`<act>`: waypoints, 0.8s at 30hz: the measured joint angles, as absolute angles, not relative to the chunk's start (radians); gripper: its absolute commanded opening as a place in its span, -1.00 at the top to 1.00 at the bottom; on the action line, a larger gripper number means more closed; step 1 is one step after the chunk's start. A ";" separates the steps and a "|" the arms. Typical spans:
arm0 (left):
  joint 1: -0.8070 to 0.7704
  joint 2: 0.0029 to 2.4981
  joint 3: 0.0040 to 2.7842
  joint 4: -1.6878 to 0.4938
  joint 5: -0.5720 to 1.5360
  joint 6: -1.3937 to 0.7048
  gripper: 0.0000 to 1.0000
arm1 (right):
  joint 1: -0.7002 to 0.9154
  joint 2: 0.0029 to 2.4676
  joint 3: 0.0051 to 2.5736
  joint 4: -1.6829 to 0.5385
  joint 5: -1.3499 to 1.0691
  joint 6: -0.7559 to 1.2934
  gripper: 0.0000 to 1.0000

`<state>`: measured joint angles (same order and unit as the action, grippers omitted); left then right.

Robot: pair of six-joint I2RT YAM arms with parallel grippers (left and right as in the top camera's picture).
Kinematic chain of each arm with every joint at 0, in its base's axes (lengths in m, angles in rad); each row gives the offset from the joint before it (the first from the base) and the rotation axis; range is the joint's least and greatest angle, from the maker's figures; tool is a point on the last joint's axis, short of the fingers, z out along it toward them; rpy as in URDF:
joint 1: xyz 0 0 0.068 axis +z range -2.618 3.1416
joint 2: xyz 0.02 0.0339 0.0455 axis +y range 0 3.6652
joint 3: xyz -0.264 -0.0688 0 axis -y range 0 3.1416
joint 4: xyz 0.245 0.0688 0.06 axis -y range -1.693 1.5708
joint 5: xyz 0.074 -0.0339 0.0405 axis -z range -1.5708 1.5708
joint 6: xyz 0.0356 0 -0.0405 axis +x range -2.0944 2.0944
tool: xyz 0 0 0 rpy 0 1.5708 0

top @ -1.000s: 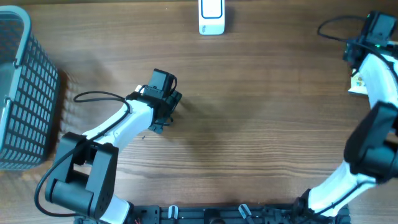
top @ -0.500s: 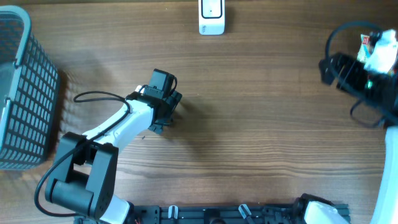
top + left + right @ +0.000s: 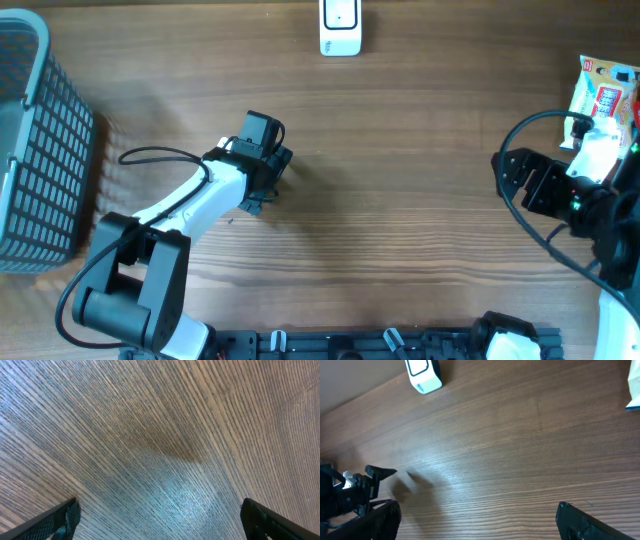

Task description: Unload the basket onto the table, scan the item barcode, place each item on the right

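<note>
The item, a white and red packet (image 3: pixel 603 95), lies flat at the table's far right; only its corner (image 3: pixel 634 387) shows in the right wrist view. The white barcode scanner (image 3: pixel 340 28) stands at the back centre, also in the right wrist view (image 3: pixel 422 372). My right gripper (image 3: pixel 512 180) is in front and to the left of the packet, pointing left, open and empty (image 3: pixel 480 522). My left gripper (image 3: pixel 268 182) hangs open over bare wood left of centre, nothing between its fingers (image 3: pixel 160 522).
A grey wire basket (image 3: pixel 40 150) stands at the left edge. The left arm (image 3: pixel 350 492) shows in the right wrist view. Bare wooden table (image 3: pixel 400 200) lies between the two grippers.
The right arm has swung from the back right corner toward the front, uncovering the packet. Its gripper stays open. The left arm has not moved.
</note>
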<state>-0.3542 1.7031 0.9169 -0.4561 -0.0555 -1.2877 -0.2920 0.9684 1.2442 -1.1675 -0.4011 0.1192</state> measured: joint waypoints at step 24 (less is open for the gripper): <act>-0.354 1.703 0.917 -0.456 -0.056 -1.288 -1.00 | -0.279 1.106 1.232 -1.086 -0.315 0.118 -0.99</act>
